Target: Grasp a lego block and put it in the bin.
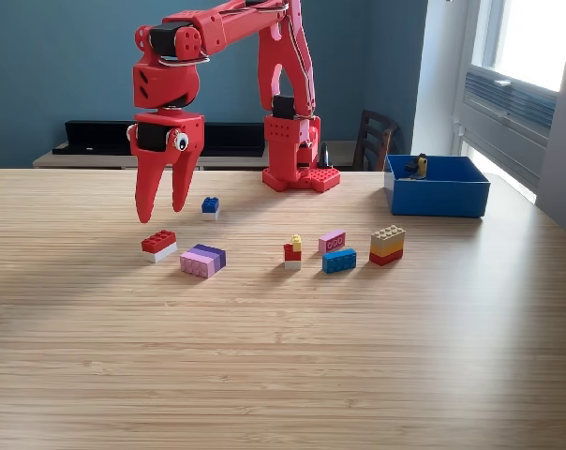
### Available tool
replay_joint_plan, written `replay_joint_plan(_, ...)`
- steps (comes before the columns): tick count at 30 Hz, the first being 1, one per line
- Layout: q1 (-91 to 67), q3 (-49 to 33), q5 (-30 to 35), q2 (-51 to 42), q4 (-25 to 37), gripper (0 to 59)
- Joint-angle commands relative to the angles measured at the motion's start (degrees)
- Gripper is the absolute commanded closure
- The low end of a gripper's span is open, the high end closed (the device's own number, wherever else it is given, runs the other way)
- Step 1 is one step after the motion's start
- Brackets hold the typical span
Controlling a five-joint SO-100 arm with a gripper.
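While the red arm's fingers (167,212) hang apart and empty above the wooden surface (264,366), a red-and-white lego block (158,245) lies just below them, with a pink-and-purple block (202,260) beside it. A small blue-and-white block (210,206) sits behind. Toward the exterior view's right, well apart, stands the blue bin (439,197), holding a small dark-and-yellow piece (418,168).
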Motion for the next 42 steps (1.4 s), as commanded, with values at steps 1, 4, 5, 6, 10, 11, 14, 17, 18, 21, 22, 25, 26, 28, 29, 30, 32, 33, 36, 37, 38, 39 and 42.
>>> replay_joint_plan(1,0.53,-6.68,-0.18,-1.49,-0.44,29.7)
replay_joint_plan(4,0.53,-8.44,0.18,-3.69,-0.35,29.8)
replay_joint_plan(5,0.53,-8.88,0.26,-4.39,-0.35,29.9)
replay_joint_plan(6,0.44,-9.14,0.26,-5.19,-0.26,29.9)
replay_joint_plan(10,0.35,-10.46,0.26,-8.09,-0.26,29.9)
replay_joint_plan(11,0.35,-10.81,0.26,-8.70,-0.18,29.9)
replay_joint_plan(14,0.26,-11.69,0.26,-10.20,0.18,29.9)
replay_joint_plan(17,0.26,-12.39,0.26,-11.07,0.44,30.0)
replay_joint_plan(18,0.26,-12.48,0.26,-11.34,0.44,30.1)
replay_joint_plan(21,0.26,-13.10,0.44,-12.04,0.79,30.8)
replay_joint_plan(22,0.26,-13.54,0.53,-12.30,1.14,31.2)
replay_joint_plan(25,0.26,-14.68,0.70,-13.27,2.02,33.6)
replay_joint_plan(26,0.26,-15.12,0.70,-13.54,2.37,35.3)
replay_joint_plan(28,0.26,-16.08,0.88,-14.24,2.99,39.2)
replay_joint_plan(29,0.26,-16.61,0.97,-14.59,3.34,40.4)
replay_joint_plan(30,0.26,-17.05,1.05,-14.94,3.78,41.5)
replay_joint_plan(32,0.35,-18.11,1.23,-15.64,4.57,44.3)
replay_joint_plan(33,0.35,-18.54,1.23,-16.08,5.01,46.0)
replay_joint_plan(36,0.44,-19.78,1.67,-16.96,5.98,50.0)
replay_joint_plan(37,0.53,-20.04,1.76,-17.14,6.15,50.5)
replay_joint_plan(38,0.53,-20.21,2.02,-17.31,6.24,52.3)
replay_joint_plan(39,0.53,-20.30,2.37,-17.31,6.24,53.8)
replay_joint_plan(42,0.62,-21.18,3.43,-17.31,6.77,58.6)
